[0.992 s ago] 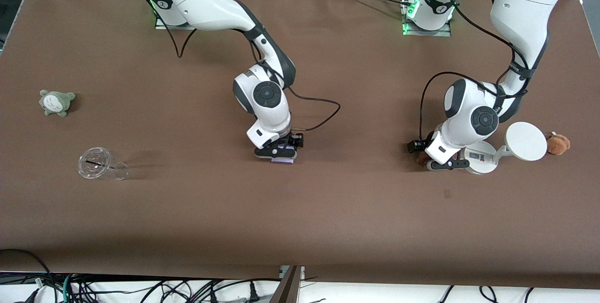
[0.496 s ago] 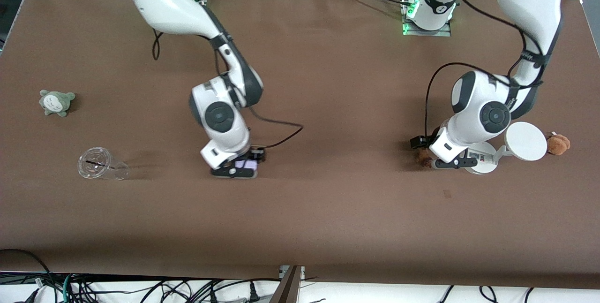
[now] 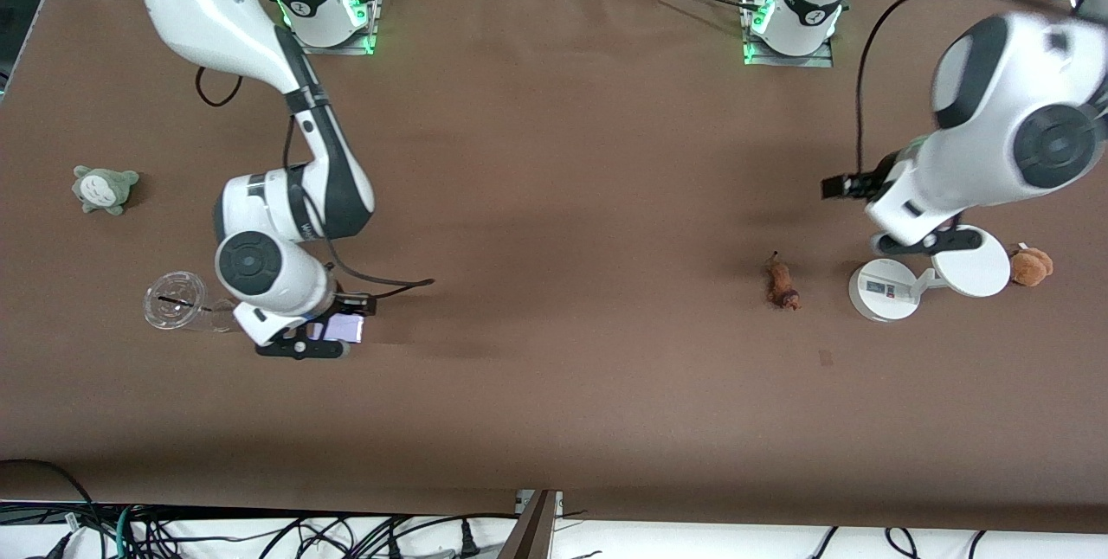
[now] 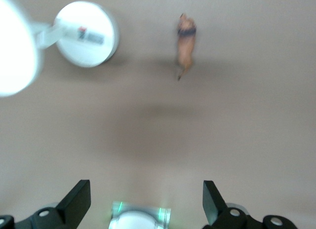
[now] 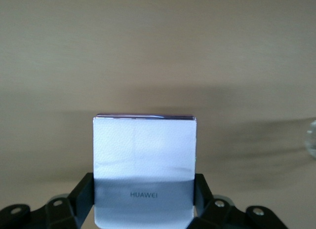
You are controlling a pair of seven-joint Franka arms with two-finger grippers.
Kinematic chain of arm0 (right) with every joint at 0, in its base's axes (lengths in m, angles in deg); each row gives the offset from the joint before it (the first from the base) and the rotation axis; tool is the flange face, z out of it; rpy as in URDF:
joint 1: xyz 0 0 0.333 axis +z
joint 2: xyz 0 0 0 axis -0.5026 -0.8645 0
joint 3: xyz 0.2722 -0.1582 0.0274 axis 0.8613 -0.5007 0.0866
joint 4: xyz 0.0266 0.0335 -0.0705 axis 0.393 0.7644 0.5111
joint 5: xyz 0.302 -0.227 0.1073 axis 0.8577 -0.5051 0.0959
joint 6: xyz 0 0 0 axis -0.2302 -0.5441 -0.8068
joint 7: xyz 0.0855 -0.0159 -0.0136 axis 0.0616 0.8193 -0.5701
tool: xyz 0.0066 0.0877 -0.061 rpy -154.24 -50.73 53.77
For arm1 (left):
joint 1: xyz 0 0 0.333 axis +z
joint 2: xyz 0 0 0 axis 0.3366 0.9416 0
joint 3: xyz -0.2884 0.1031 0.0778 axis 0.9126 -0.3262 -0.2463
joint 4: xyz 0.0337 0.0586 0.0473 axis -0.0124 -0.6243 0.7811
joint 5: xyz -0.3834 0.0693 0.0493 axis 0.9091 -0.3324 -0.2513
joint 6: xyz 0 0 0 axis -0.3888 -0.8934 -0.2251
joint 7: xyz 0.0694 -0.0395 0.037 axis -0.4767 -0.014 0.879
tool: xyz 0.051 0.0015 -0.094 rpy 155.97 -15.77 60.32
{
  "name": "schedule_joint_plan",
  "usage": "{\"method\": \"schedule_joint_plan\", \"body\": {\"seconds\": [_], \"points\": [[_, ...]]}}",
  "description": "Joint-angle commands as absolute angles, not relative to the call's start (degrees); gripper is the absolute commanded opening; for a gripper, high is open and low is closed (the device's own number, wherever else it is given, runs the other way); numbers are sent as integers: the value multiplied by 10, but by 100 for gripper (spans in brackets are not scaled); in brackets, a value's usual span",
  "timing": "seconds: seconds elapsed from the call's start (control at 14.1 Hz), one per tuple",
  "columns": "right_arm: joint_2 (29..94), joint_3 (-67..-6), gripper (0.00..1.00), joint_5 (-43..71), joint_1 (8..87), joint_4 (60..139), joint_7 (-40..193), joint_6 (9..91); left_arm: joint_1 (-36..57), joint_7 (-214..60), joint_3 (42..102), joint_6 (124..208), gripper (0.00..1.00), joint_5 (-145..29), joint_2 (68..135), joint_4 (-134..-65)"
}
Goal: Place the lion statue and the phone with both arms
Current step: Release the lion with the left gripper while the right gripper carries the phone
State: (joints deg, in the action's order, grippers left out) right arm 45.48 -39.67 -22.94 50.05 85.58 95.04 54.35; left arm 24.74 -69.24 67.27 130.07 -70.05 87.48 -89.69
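Note:
The lion statue [image 3: 783, 280], a small reddish-brown figurine, lies free on the brown table beside the white stand; the left wrist view looks down on the lion statue [image 4: 186, 39] from well above. My left gripper [image 3: 928, 240] hangs open and empty high over the stand, its fingers [image 4: 79, 202] wide apart. The pale lavender phone [image 3: 339, 330] sits between the fingers of my right gripper [image 3: 333, 337], which is shut on it low over the table beside the clear cup. In the right wrist view the phone [image 5: 144, 155] fills the jaws of the right gripper [image 5: 144, 194].
A white stand [image 3: 883, 291] with a round disc [image 3: 974, 263] stands toward the left arm's end, with a tan-brown plush [image 3: 1032, 265] beside it. A clear plastic cup [image 3: 186, 301] stands upright toward the right arm's end. A grey-green plush [image 3: 104, 187] sits farther from the camera.
The right arm carried the phone from mid-table toward its own end, up to the cup. The left gripper let go of the lion statue and rose high above the stand.

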Motion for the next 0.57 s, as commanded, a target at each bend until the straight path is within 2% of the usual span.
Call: {"method": "schedule_joint_plan", "body": {"seconds": [0.0,0.14,0.35,0.5], "points": [[480,-391,26,-223,470,903,900,543,252,-697,667,1203,100,-706,878,-795],[480,-391,26,-222,457,921,878,549,270,-724,664,1188,100,-712,834,-801],[479,-391,26,-222,439,933,863,562,295,-738,671,1215,100,-710,759,-862],[478,-392,26,-222,434,942,847,579,307,-738,671,1258,100,-700,725,-931]]}}
